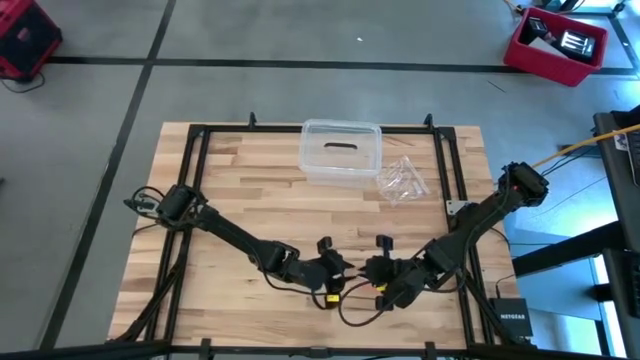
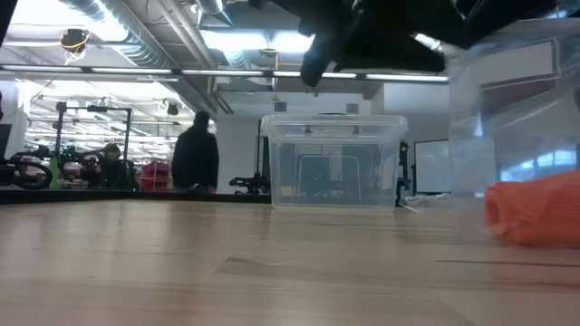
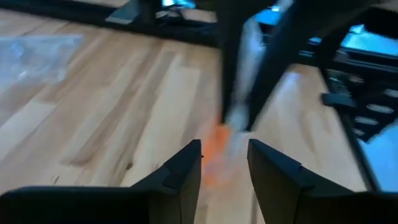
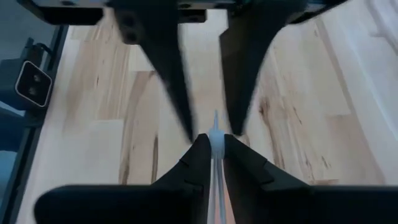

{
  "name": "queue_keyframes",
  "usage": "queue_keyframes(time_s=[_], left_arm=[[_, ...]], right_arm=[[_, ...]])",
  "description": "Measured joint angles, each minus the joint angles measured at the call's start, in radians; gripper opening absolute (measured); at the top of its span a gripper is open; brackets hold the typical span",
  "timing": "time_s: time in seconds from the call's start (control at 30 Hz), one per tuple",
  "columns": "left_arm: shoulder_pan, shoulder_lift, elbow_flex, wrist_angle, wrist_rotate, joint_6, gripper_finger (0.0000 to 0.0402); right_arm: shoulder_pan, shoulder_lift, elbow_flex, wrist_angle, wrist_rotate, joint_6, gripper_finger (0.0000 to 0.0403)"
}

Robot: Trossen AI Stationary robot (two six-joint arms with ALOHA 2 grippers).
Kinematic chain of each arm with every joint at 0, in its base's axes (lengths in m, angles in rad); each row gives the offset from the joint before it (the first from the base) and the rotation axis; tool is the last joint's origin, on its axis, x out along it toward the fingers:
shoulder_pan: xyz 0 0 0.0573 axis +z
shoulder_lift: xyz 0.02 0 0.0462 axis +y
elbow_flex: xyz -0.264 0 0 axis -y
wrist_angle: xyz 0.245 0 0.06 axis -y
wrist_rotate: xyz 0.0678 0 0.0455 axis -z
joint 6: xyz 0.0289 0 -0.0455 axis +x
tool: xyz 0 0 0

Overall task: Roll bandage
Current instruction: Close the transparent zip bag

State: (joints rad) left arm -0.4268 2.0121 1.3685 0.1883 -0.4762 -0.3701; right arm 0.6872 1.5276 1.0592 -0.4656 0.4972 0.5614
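The orange bandage (image 2: 535,210) is a compact roll hanging above the table near the front edge, seen through a clear plastic bag (image 2: 512,109) that hangs around it. My right gripper (image 4: 214,142) is shut on that bag, above the roll. My left gripper (image 3: 224,148) faces it from the table's left with open fingers. Its fingertips stand on either side of the bag's edge (image 4: 214,127) and touch nothing. In the left wrist view the bandage (image 3: 216,155) shows just beyond them. In the high view both grippers (image 1: 340,265) (image 1: 372,270) meet at the front centre. My right gripper pinches a thin edge of the clear bag (image 4: 214,132) between its two fingers, coming slanting down from the table's right. The bag hangs below the fingers, and its lower part (image 2: 507,195) is clear of the table, around the orange roll.
A clear plastic box (image 1: 340,150) stands at the far centre of the table. A second crinkled clear bag (image 1: 402,180) lies to its right. A black frame (image 1: 200,135) runs along the table's edges. People stand in the room beyond.
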Motion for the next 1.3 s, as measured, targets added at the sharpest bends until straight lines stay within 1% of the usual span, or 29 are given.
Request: queue_keyframes(time_s=[0.07,0.13,0.3,0.43,0.5,0.67,0.77,0.83,0.93,1.0,1.07,1.17,1.3], left_arm=[[-0.004,0.000,0.000,0.027,0.029,0.043,0.0120],[-0.006,0.000,0.000,0.042,0.029,0.055,0.0115],[0.005,0.013,0.000,0.040,0.029,0.039,0.0101],[0.005,0.015,-0.001,0.064,0.014,0.066,0.0077],[0.004,0.016,0.000,0.066,0.006,0.075,0.0062],[0.001,0.013,0.000,0.074,-0.005,0.128,0.0008],[-0.006,0.007,0.000,0.075,-0.039,0.148,0.0004],[-0.013,0.003,0.000,0.073,-0.048,0.169,0.0001],[-0.023,-0.007,-0.001,0.058,-0.069,0.165,0.0001],[-0.031,-0.008,0.000,0.064,-0.074,0.168,0.0001],[-0.033,-0.008,0.000,0.059,-0.074,0.169,0.0000],[-0.032,-0.008,0.000,0.059,-0.075,0.152,0.0000],[-0.032,-0.008,0.000,0.058,-0.078,0.152,0.0000]], right_arm=[[0.000,0.000,0.000,0.001,0.008,-0.014,0.0044],[0.000,0.000,0.000,0.007,0.017,-0.020,0.0044],[0.000,0.000,0.000,0.021,0.035,-0.029,0.0044],[0.000,0.000,0.000,0.066,0.083,-0.061,0.0044],[0.000,0.000,0.000,0.079,0.087,-0.073,0.0044],[0.000,0.000,0.000,0.077,0.085,-0.073,0.0044],[0.000,-0.001,0.000,0.081,0.084,-0.074,0.0044],[-0.007,-0.003,0.005,0.077,0.059,-0.098,0.0047],[-0.016,-0.004,0.051,-0.004,-0.021,-0.103,0.0067],[-0.016,-0.004,0.100,-0.081,-0.046,-0.123,0.0089],[-0.016,-0.004,0.151,-0.136,-0.049,-0.156,0.0110],[-0.015,-0.006,0.182,-0.123,-0.038,-0.212,0.0131],[-0.020,0.003,0.184,-0.054,-0.032,-0.257,0.0132]])
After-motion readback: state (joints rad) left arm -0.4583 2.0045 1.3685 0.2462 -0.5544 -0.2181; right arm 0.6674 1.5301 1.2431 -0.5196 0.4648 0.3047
